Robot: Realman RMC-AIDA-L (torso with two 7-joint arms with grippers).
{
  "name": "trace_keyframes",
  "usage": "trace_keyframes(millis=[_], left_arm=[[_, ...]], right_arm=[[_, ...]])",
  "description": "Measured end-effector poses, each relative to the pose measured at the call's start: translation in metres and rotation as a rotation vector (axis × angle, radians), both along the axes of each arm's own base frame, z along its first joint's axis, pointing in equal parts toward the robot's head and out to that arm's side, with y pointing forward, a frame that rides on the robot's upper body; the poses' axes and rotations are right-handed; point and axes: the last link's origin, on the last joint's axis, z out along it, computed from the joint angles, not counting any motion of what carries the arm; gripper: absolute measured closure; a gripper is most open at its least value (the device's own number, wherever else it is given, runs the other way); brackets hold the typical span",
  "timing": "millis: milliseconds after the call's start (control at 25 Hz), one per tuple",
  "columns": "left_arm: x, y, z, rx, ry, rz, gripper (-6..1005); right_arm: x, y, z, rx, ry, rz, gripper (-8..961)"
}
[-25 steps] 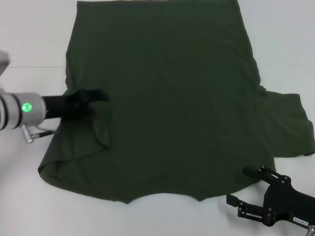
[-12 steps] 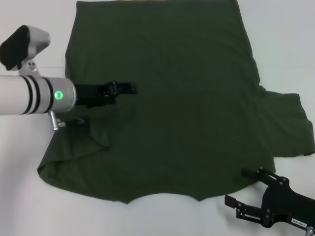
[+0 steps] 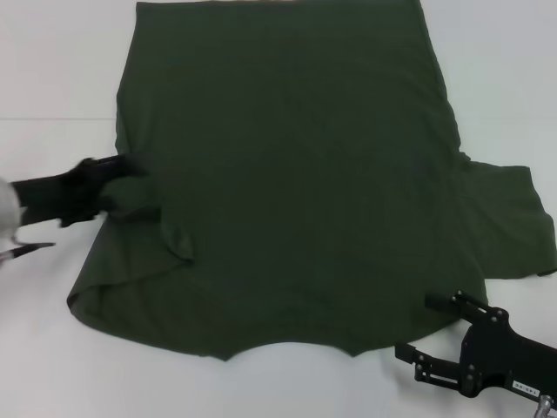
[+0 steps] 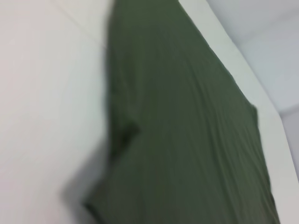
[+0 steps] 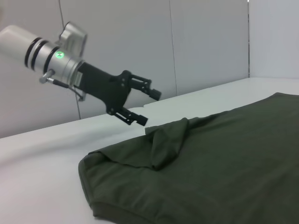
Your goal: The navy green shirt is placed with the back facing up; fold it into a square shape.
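The navy green shirt (image 3: 296,174) lies flat on the white table, neckline toward me. Its left sleeve (image 3: 178,235) is folded inward and its right sleeve (image 3: 513,218) is spread out. My left gripper (image 3: 117,174) hovers over the shirt's left edge near the folded sleeve. In the right wrist view the left gripper (image 5: 148,107) is open, above the shirt (image 5: 224,158) and holding nothing. Just off the shirt's near right corner, my right gripper (image 3: 416,329) is open and holds nothing. The left wrist view shows only the shirt (image 4: 187,140) on the table.
White table (image 3: 52,70) surrounds the shirt on the left, right and near sides. The shirt's hem reaches the far edge of the head view. A pale wall (image 5: 140,46) stands behind the table in the right wrist view.
My left arm swung out over the shirt toward its middle, then pulled back to the shirt's left edge. The right gripper barely shifted. The shirt lies as before.
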Motion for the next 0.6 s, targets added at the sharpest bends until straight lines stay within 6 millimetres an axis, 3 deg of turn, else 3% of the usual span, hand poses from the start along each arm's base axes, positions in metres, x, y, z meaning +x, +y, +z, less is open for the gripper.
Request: trace_keyframes(millis=[280,600], left_arm=[[-0.022,-0.002,0.004,0.096,0.023,0.091,189],[-0.023,0.006,-0.012,0.113,0.069,0.109,198]], right_arm=[[-0.001,0.002,0.000,-0.002,-0.003,0.006,29],[-0.001,0.002,0.000,-0.002,-0.003,0.004,29]])
